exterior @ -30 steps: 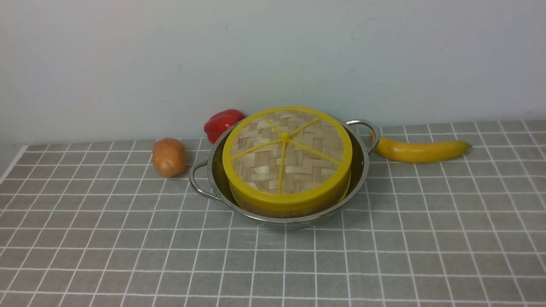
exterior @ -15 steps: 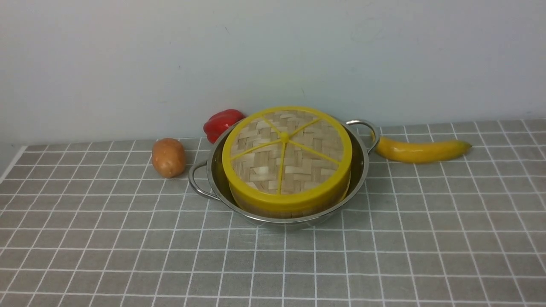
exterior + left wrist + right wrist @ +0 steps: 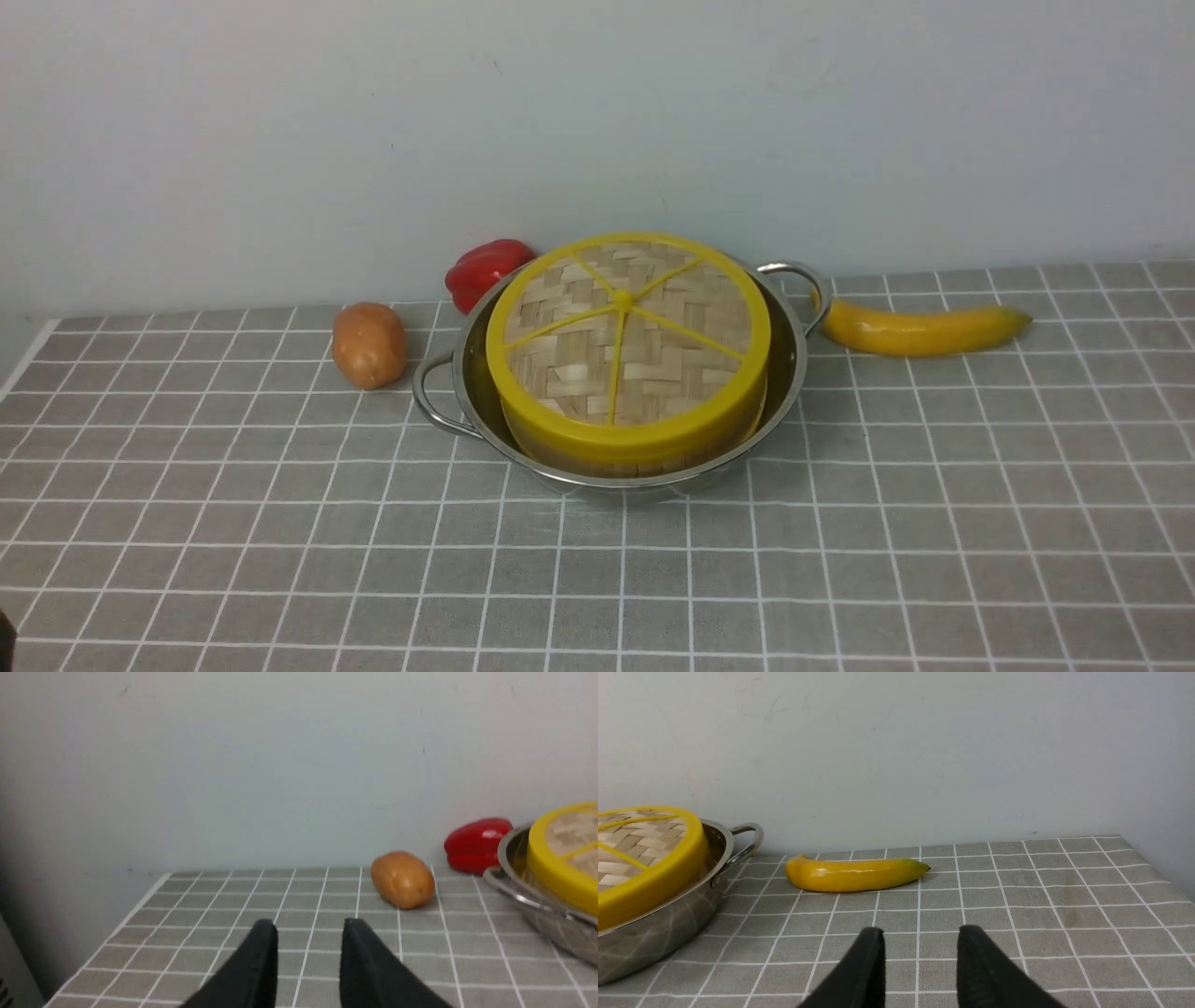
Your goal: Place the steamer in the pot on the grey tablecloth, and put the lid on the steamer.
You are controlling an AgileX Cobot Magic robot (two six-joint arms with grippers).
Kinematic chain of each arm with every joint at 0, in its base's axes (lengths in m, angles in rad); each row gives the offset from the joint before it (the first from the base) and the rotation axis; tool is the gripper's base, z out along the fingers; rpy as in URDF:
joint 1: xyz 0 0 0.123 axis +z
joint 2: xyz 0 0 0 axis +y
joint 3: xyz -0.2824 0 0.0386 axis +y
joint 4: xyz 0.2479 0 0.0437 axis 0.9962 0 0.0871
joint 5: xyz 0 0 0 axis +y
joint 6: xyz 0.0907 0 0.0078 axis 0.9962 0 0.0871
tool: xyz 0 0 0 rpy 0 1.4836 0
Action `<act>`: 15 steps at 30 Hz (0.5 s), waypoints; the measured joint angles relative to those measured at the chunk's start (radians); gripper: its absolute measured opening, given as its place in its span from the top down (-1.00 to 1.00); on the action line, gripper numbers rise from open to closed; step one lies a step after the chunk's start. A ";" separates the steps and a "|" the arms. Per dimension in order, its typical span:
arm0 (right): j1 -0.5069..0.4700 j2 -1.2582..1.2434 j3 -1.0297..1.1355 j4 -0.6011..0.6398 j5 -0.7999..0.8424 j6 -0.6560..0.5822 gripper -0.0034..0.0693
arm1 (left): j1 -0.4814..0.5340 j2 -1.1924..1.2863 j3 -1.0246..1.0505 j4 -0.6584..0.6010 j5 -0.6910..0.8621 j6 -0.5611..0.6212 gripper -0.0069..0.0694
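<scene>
front view: the pot [image 3: 627, 387] sits in the middle of the frame on the grey tablecloth [image 3: 280, 541], the steamer [image 3: 635, 446] is inside it, and the lid [image 3: 627, 341] lies on top of the steamer, tilted slightly with its near rim overhanging. by my reading the work is only starting, and the left gripper is coming in. only the tip of the left gripper shows here, at the bottom left edge. a potato [image 3: 370, 343] and red pepper [image 3: 485, 271] lie left of the pot, a banana [image 3: 920, 329] to the right.

left wrist view: the left gripper [image 3: 309, 933] at the bottom centre has its jaws spread apart with nothing between them — the pot shows only as an edge at the right.

right wrist view: the right gripper [image 3: 920, 941] at the bottom centre is likewise parted and empty. here too the pot's far handle [image 3: 746, 837] shows clearly, at the left, well apart from the gripper.
</scene>
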 joint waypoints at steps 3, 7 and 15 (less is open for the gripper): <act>0.000 0.000 0.000 0.000 0.000 0.000 0.25 | 0.000 0.000 0.001 -0.105 0.030 0.155 0.29; 0.000 0.000 0.000 0.000 0.000 0.000 0.25 | 0.000 0.000 0.001 -0.177 0.049 0.287 0.29; 0.000 0.000 0.000 0.000 0.000 0.021 0.25 | 0.000 0.000 0.001 -0.187 0.053 0.324 0.26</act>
